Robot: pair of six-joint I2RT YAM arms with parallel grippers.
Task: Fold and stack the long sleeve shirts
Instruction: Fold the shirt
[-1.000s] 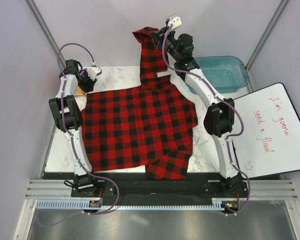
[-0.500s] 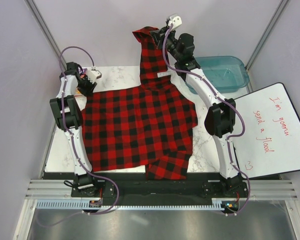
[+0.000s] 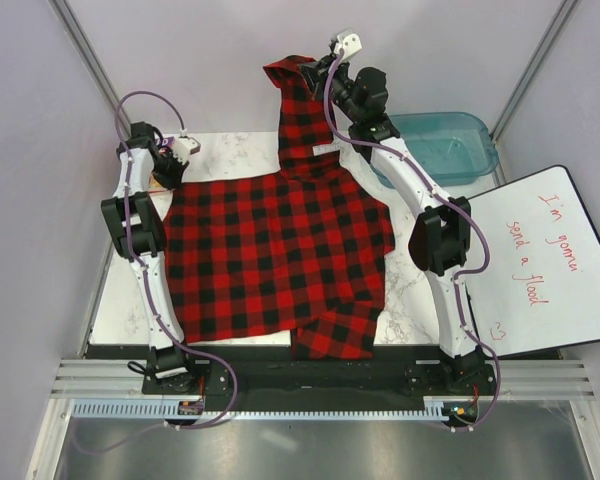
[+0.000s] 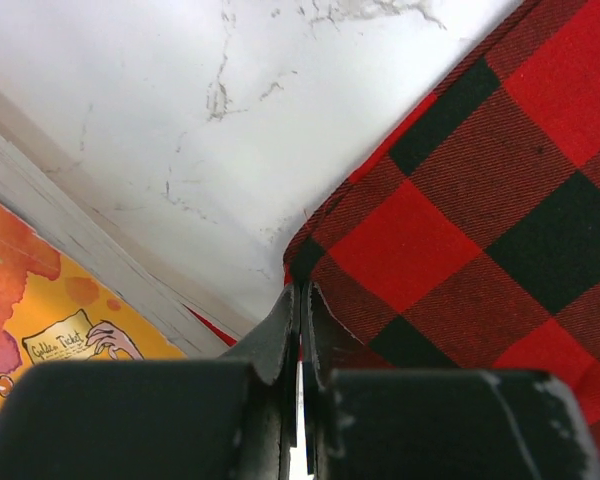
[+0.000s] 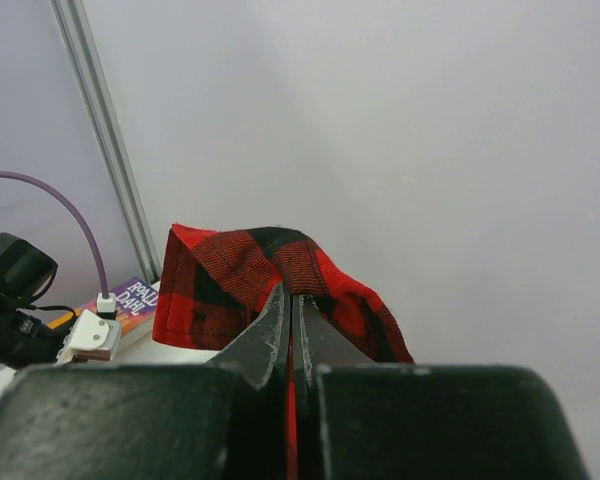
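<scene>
Shirt (image 3: 280,250) runs near-to-far, its far end raised.

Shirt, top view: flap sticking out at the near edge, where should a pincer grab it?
Likely the flap, at its near right corner, coming from the near side: it juts past the shirt hem, edges exposed. The left pincer and right pincer are both shut on the shirt.
</scene>
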